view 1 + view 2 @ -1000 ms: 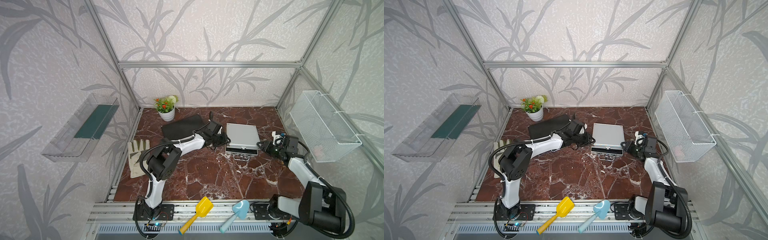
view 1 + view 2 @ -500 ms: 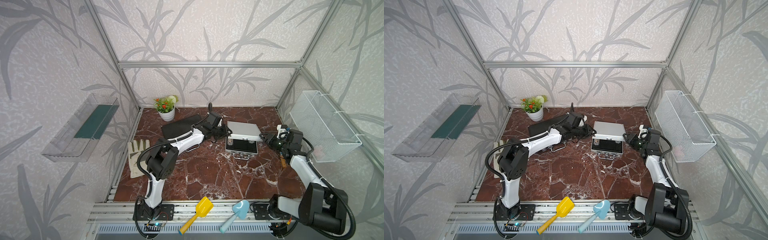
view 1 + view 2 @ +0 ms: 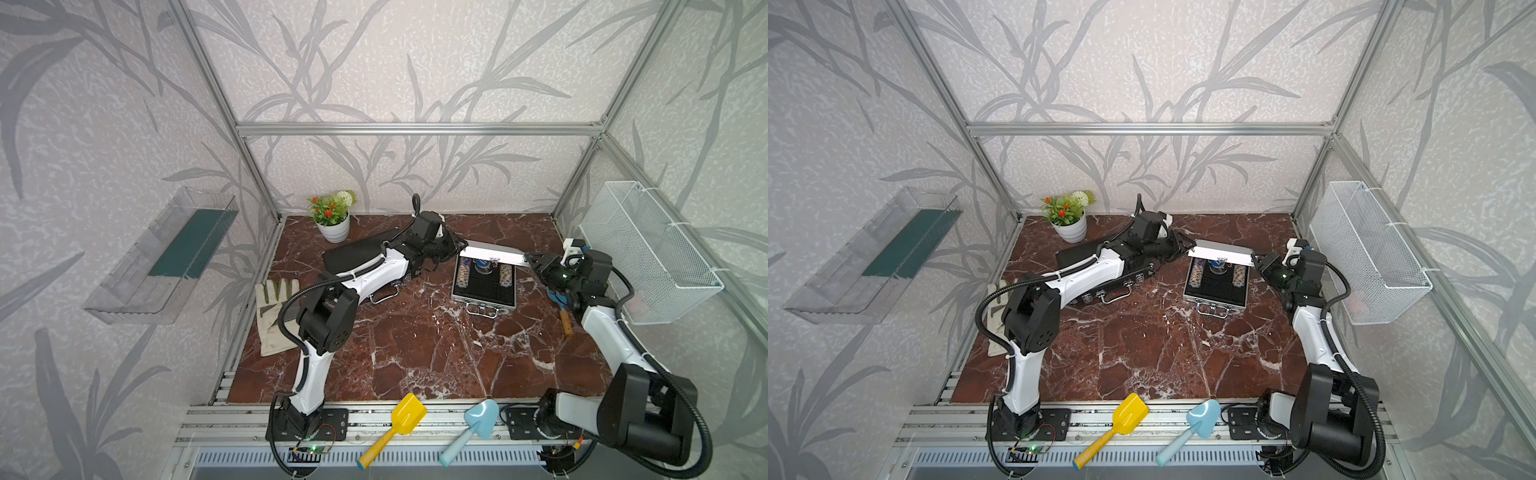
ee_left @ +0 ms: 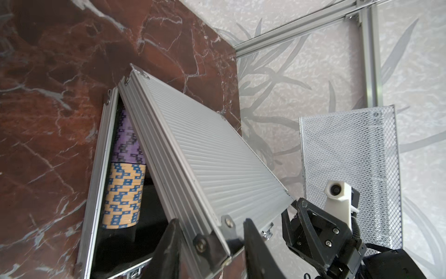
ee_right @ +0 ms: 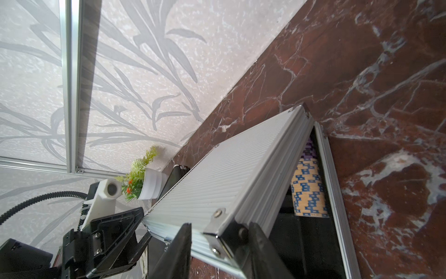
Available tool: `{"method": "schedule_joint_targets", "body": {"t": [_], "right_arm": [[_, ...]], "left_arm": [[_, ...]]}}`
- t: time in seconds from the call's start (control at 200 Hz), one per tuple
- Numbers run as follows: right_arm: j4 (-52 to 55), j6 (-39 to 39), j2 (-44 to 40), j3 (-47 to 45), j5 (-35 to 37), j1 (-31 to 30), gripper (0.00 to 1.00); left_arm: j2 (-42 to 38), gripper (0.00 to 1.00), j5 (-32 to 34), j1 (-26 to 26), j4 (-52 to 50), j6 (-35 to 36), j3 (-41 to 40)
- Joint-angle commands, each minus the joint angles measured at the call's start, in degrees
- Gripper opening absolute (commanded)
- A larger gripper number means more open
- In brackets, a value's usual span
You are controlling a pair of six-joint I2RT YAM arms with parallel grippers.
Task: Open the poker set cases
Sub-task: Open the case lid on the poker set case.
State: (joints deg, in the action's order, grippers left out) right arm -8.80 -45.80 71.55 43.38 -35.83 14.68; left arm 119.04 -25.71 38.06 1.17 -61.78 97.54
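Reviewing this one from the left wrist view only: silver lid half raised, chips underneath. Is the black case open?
Observer: No. In both top views the black case lies shut and flat under the left arm.
Operator: How many chip columns does the silver one hold?
Observer: Two, in a top view: chip columns along each side of the silver case, a blue round piece between them.
Operator: Is the right end effector really gripping?
Observer: The right wrist view shows the right end effector with a finger on each side of the lid corner.
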Motion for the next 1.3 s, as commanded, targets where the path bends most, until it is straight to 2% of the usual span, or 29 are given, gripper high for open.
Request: {"method": "schedule_joint_targets", "body": {"t": [0.0,0.285,0.715,0.975,1.114,1.294], "right_arm": [[-5.14,-3.36,0.72,3.41,-10.78,-4.29,0.4],[-11.37,-7.62,3.84,4.21,-8.5,-5.88,0.4],[-14.55,-7.94,9.86,8.12,-4.05,-6.51,0.41],[-16.17,-8.36,13.53,10.71,-1.84,-6.5,0.44],[-19.27,-9.98,15.99,11.36,-1.08,-6.43,0.46],[-20.49,-10.68,18.61,13.56,0.39,-6.2,0.48]], "left_arm": [[1.54,0.32,-9.14,3.36,8.68,-3.86,3.73],[6.82,0.33,-8.69,2.89,9.23,-6.92,12.63],[18.21,0.37,-8.2,1.85,9.44,-13.06,28.84],[27.46,0.4,-7.67,1.76,7.03,-15.7,44.99],[33.43,0.45,-6.54,1.67,9.35,-19.43,52.17],[37.41,0.54,-2.35,1.61,16.7,-23.42,53.33]]}}
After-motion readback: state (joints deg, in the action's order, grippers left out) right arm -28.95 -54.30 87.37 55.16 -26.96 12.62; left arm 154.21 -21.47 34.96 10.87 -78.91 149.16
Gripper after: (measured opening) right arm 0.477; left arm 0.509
